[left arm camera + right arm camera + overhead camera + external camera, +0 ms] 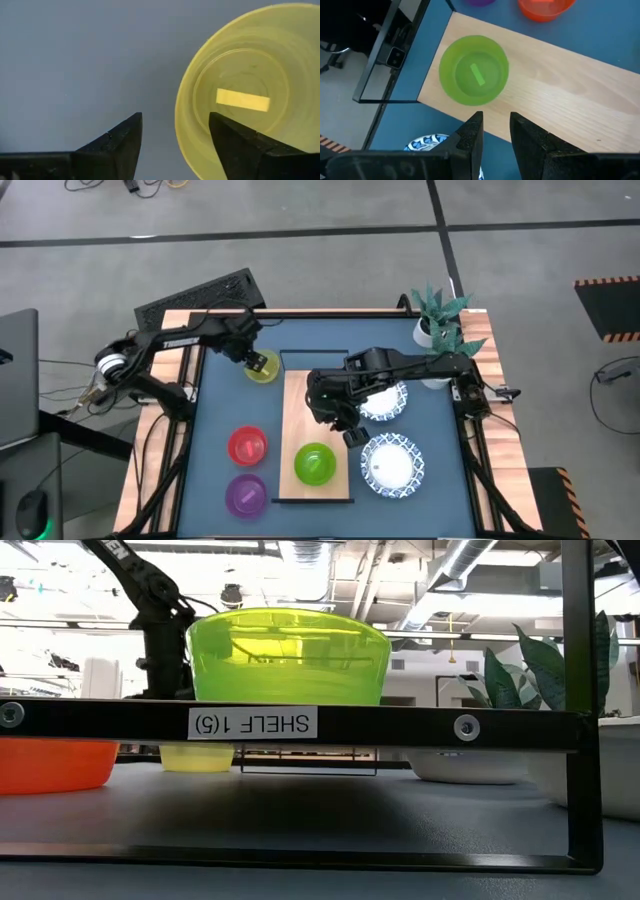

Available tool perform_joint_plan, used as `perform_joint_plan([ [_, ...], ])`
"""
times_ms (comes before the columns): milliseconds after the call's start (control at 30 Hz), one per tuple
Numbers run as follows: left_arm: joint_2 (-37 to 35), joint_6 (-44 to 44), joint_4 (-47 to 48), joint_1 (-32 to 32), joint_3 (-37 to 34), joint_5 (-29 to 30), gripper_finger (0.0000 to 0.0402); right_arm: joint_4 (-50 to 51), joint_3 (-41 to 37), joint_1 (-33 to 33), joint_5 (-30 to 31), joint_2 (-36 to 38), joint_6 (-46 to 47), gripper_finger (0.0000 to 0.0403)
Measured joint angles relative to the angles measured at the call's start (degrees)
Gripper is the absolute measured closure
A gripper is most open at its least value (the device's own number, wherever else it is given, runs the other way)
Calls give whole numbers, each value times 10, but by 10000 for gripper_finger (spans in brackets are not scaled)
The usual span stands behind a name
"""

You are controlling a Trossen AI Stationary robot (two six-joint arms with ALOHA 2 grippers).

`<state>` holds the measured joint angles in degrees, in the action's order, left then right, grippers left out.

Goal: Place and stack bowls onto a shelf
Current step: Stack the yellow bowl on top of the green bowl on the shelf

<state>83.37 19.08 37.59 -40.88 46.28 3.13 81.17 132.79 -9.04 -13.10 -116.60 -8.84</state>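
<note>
The yellow bowl (262,368) stands on the blue tabletop near the far left. My left gripper (175,145) hovers open above it, one finger over the bowl's inside and one outside its rim (178,125); I see no touch. The green bowl (315,464) stands upright on the near end of the light-wood shelf (300,395). My right gripper (496,135) is above the shelf's middle, holding nothing, with a narrow gap between its fingers. The red bowl (247,446) and purple bowl (246,494) stand left of the shelf. Two white dishes (385,402) (392,463) lie to its right.
A potted plant (440,322) stands at the far right corner and a keyboard (200,295) lies beyond the far left edge. The shelf's black frame (400,726) crosses the low view, with the green bowl (288,655) above it. The shelf's far half is bare wood.
</note>
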Motion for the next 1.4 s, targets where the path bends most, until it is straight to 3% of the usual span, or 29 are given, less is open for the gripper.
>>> perform_joint_plan([
  [133, 2, 0, -3, 0, 0, 2, 253, 0, 0, -1, 0, 0, -4, 282],
  [300, -2, 10, -10, 0, 0, 6, 370, 15, 0, -5, 0, 0, -24, 282],
  [367, -2, 12, -12, 0, 0, 7, 391, 23, 0, -5, 0, 0, -31, 282],
  [600, -23, 31, 18, 1, 11, -8, 401, 40, 0, 7, 18, 0, -106, 282],
  [900, -142, 90, 102, 2, 42, -15, 401, 35, 0, 45, 29, 1, -219, 282],
  [1167, -247, 122, 139, 9, 61, -88, 401, -60, 0, 66, 37, 1, -411, 282],
  [1400, -277, 163, 142, 54, 75, -131, 401, -157, 0, 70, 76, 2, -558, 282],
])
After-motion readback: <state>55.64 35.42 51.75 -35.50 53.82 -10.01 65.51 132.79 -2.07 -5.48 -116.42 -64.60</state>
